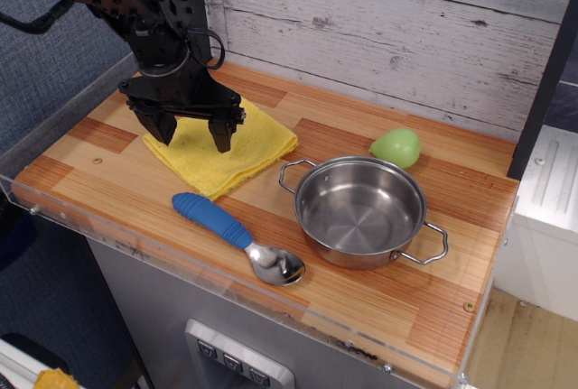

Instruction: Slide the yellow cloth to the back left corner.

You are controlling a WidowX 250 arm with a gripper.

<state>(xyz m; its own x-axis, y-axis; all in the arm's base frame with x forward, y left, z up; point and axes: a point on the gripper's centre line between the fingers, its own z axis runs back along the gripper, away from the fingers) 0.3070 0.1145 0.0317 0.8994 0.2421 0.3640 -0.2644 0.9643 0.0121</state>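
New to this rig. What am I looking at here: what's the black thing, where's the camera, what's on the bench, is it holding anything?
The black thing is a single robot arm. It ends in a gripper with two fingers, which point down and stand apart, open, right over the yellow cloth. Whether the tips touch the cloth can't be told from here. Nothing is held.

There is one camera view, looking down at the bench from the front at an angle.

On the striped wood tabletop lie the folded yellow cloth at the left, a spoon with a blue handle in front of it, a steel pot, empty, to the right, and a small green object behind the pot. A whitewashed plank wall runs along the back, with a black post at the back left corner.
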